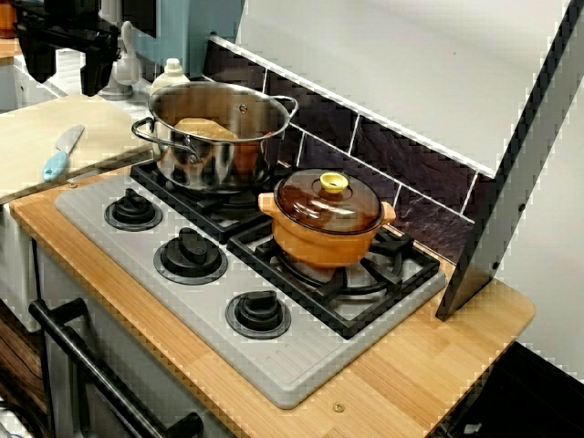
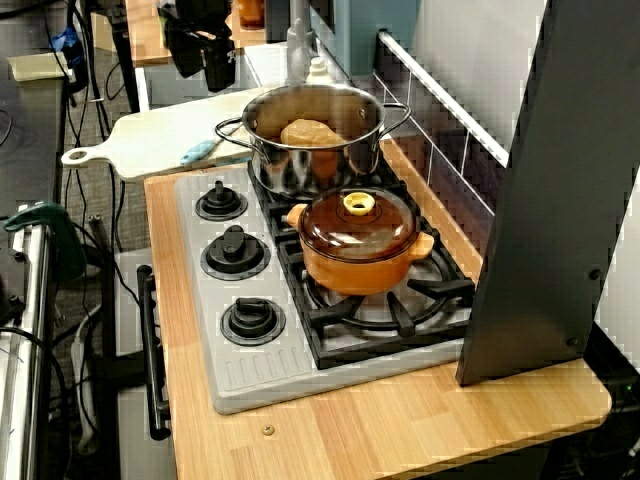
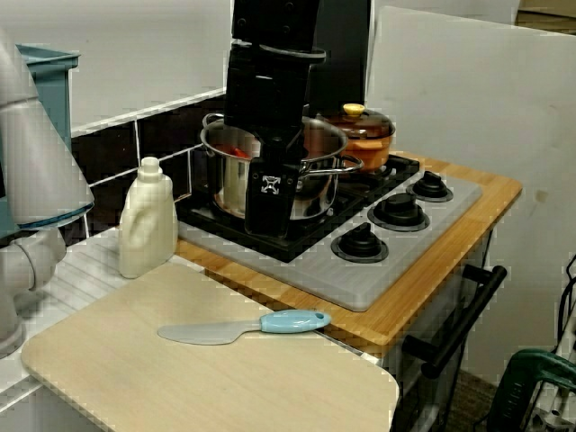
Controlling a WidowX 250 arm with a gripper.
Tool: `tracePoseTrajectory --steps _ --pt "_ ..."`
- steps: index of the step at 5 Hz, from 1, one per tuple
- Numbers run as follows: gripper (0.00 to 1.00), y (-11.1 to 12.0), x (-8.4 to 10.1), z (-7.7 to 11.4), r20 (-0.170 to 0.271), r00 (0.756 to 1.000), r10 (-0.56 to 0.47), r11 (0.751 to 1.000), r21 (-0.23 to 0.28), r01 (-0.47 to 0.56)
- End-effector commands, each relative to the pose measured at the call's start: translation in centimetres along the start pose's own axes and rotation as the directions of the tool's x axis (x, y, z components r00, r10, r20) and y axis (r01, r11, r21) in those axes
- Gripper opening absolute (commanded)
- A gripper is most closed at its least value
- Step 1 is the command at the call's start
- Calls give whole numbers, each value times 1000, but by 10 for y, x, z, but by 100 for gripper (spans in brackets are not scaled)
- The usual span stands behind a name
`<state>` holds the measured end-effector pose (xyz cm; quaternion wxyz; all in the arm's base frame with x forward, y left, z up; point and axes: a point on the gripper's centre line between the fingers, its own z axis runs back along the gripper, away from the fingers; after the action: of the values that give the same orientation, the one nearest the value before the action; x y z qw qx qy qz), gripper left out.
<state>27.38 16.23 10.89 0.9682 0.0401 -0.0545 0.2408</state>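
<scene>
We see the gripper (image 1: 66, 75) hanging over the board (image 1: 23, 132), fingers spread and holding nothing. Nearest to it is the knife (image 1: 62, 152), lying flat with its blue handle by the board's edge next to the stove (image 1: 301, 365). It looks like light, stiff, thin plastic, so we'd judge the thicker handle the surest place to pinch.

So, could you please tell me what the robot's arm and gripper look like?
The gripper is matt black, with two blocky fingers. The arm above it is black too, built of boxy segments; the lowest carries a small white square emblem. No cables show on it.
</scene>
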Motion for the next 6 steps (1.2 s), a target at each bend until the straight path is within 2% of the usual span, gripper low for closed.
tracePoseTrajectory --steps 1,6 --pt "100 23 -2 1 19 1000 17 999 34 -18" --pt "100 31 -12 -3 20 1000 20 999 32 -21"
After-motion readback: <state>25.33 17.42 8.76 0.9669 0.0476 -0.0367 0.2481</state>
